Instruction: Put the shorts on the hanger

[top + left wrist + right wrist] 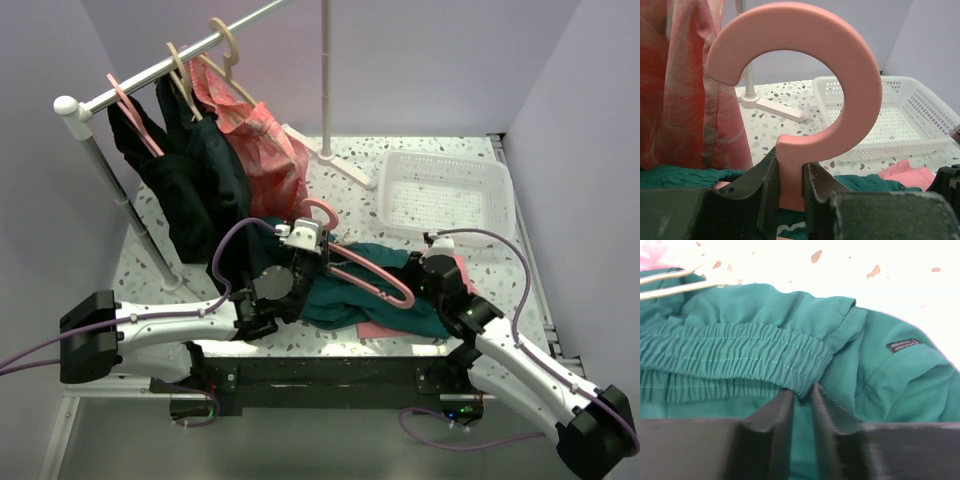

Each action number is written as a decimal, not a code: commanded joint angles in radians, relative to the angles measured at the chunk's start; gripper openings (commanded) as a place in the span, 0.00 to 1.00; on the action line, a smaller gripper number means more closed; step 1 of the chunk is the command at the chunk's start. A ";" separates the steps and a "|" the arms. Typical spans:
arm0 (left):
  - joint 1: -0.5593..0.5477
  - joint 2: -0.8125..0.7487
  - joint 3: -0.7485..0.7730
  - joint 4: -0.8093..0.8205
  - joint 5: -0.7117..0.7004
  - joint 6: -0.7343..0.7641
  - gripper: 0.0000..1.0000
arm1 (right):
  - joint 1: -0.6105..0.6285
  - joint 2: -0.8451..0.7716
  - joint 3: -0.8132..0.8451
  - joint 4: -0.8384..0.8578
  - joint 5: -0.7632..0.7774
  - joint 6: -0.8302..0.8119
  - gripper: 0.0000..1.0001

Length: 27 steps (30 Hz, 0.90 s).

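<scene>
The salmon-pink hanger (375, 275) lies slanted over the teal-green shorts (345, 300) at the table's near middle. My left gripper (305, 240) is shut on the hanger's neck just below the rounded hook (840, 60); both black fingers (760, 185) press its sides. In the right wrist view the shorts (740, 350) fill the frame, elastic waistband uppermost. My right gripper (802, 392) has its jaws drawn narrow, pinching the waistband's folded edge between the tips. From above, this gripper (425, 275) sits at the shorts' right end.
A white mesh basket (445, 195) stands at the back right. The clothes rack (150, 75) at the back left carries dark garments (195, 185), a red-pink garment (265, 150) and beige hangers. Its white post (325, 80) rises behind. A pink cloth (378, 330) peeks from under the shorts.
</scene>
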 commanded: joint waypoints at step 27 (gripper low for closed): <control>0.004 0.166 0.027 0.787 -0.033 0.504 0.00 | 0.006 -0.015 0.789 -1.139 -0.204 0.602 0.00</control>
